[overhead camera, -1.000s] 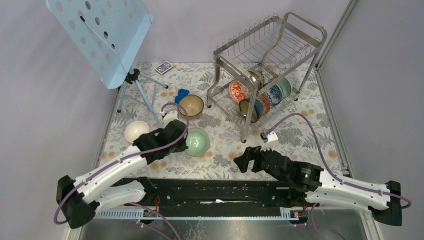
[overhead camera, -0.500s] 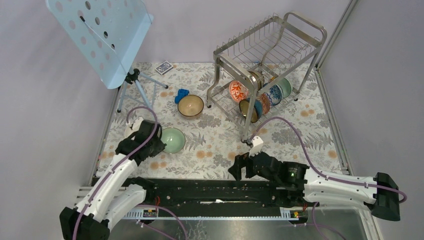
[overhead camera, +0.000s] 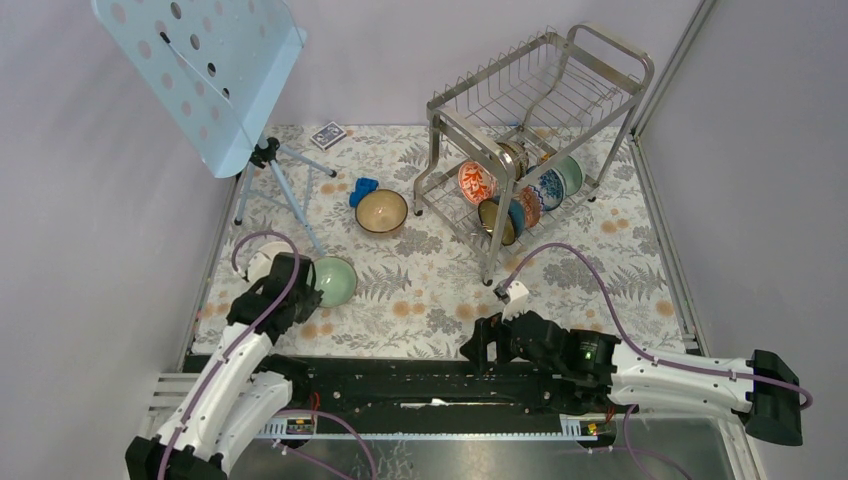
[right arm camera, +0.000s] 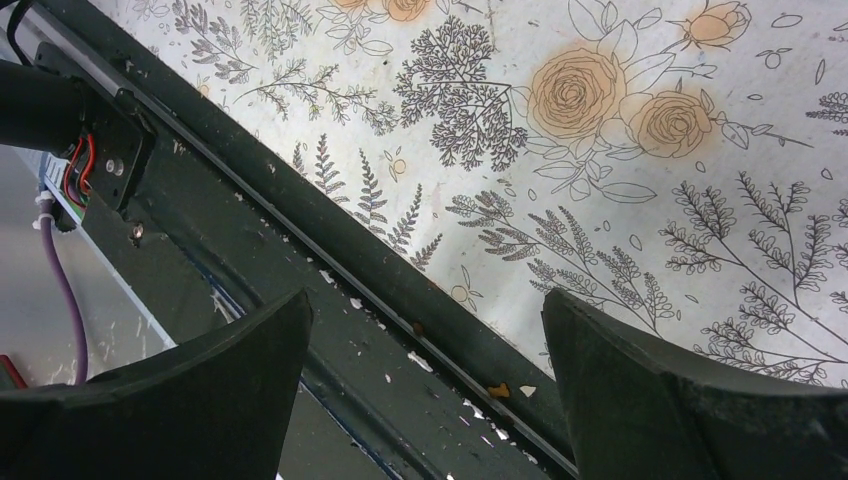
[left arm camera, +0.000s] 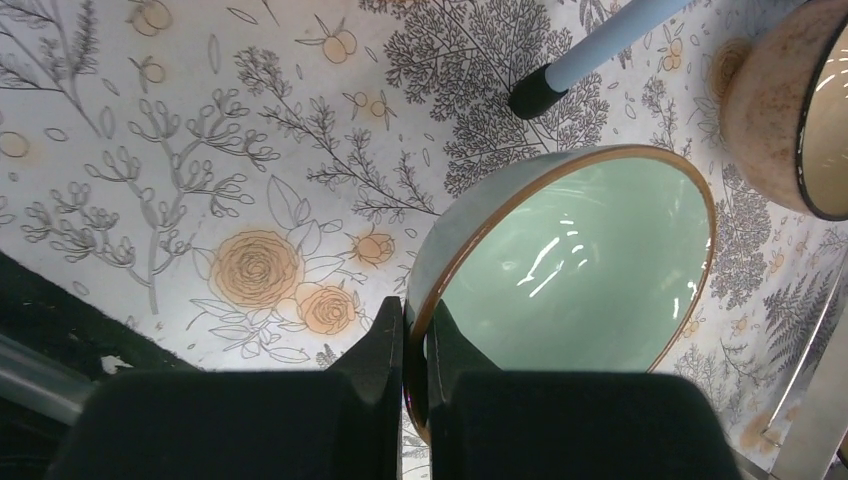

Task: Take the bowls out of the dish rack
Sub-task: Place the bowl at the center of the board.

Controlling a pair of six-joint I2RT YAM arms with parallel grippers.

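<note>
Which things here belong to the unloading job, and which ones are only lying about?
Job: dish rack, racked bowls, pale green bowl, tan bowl, white bowl.
Lying about: pale blue music stand, card box, small blue object.

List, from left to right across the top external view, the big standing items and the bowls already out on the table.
music stand → white bowl → pale green bowl → tan-inside bowl → dish rack. The card box and the small blue object are left out because they are neither big standing items nor bowls.
</note>
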